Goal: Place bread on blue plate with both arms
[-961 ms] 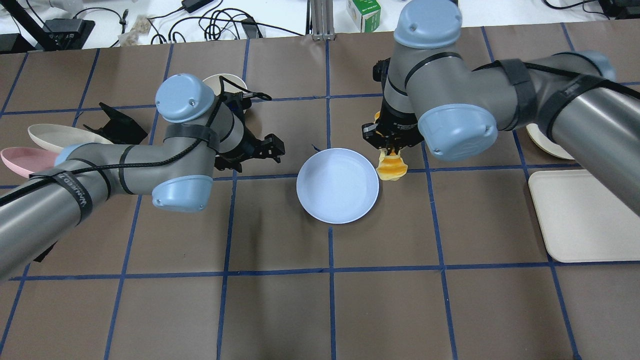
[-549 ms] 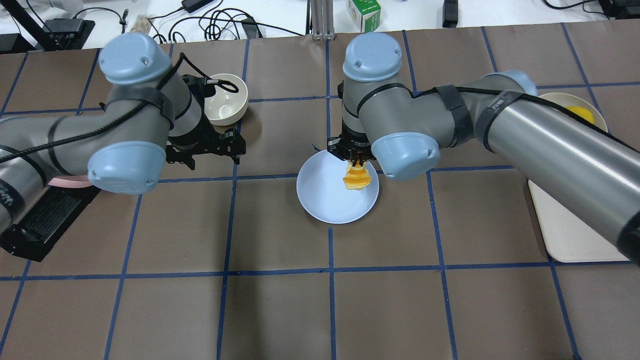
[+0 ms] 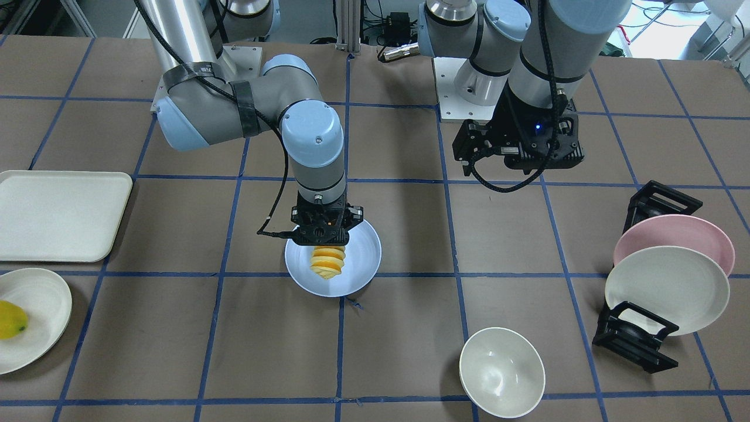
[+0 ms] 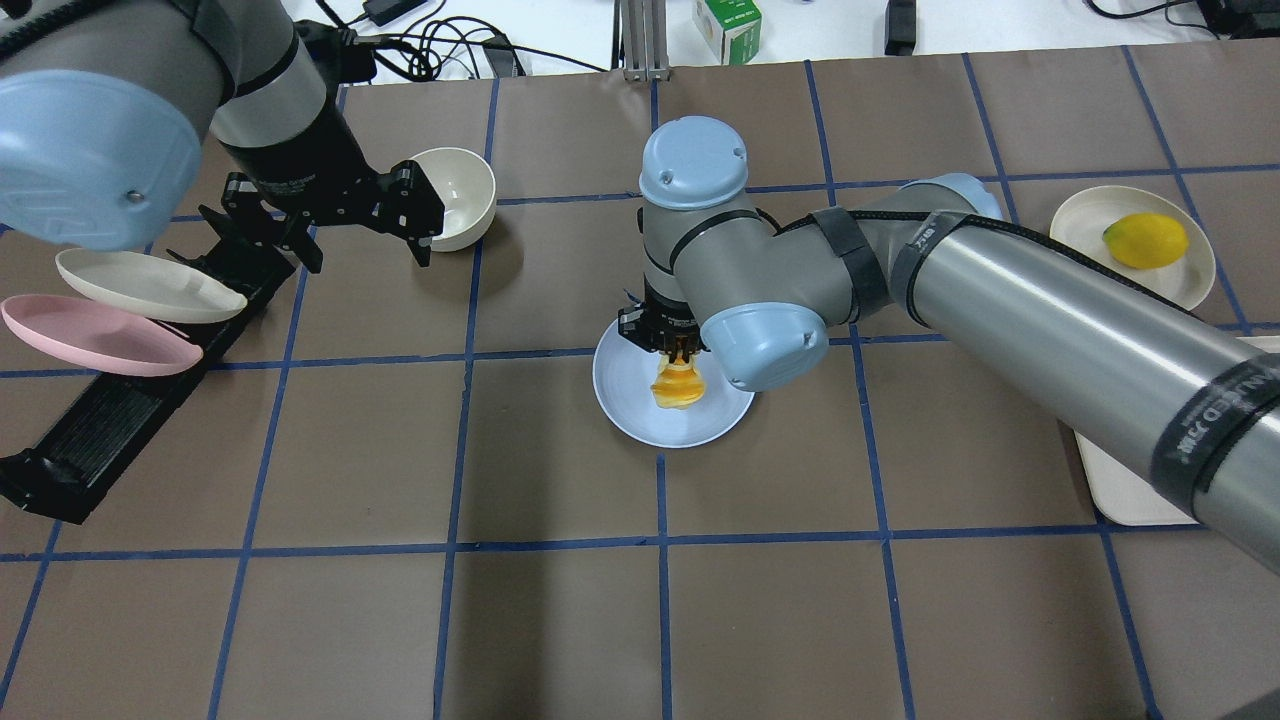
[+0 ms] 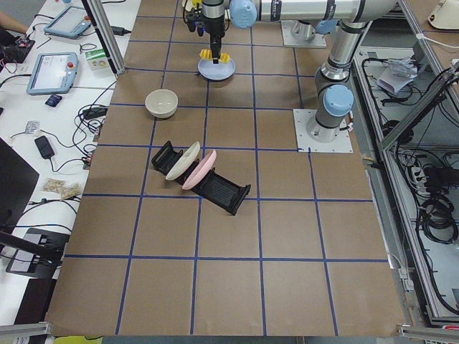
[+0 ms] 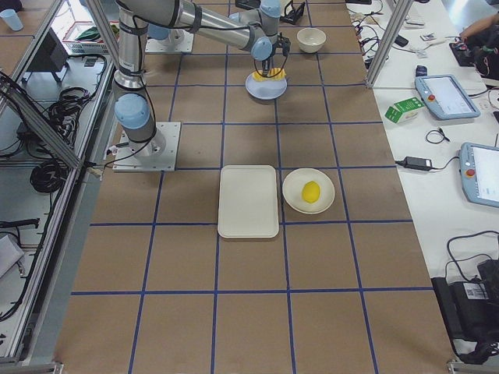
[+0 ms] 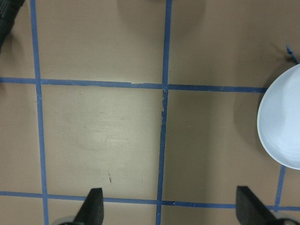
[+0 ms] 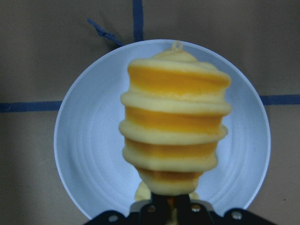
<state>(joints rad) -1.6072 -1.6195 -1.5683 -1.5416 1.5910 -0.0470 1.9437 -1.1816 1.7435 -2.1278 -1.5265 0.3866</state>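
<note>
While the left gripper (image 4: 335, 225) hung released over bare worktop (image 4: 560, 620) at upper left, the right gripper (image 4: 680, 350) at centre clenched its fingers on the middle of the bread (image 4: 678, 385), which hung level above the blue plate (image 4: 625, 400). Dropped like that, it might have rolled over the rim. I couldn't tell whether its underside touched the plate.

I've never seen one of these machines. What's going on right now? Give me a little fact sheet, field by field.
right gripper: shut on the bread, gripping its middle
bread: hangs level over the blue plate, not yet released
blue plate: flat on the table, nothing else on it
left gripper: open, holding nothing, up above the table
also around: yellow fruit on a cream plate, cream tray, white bowl
</note>
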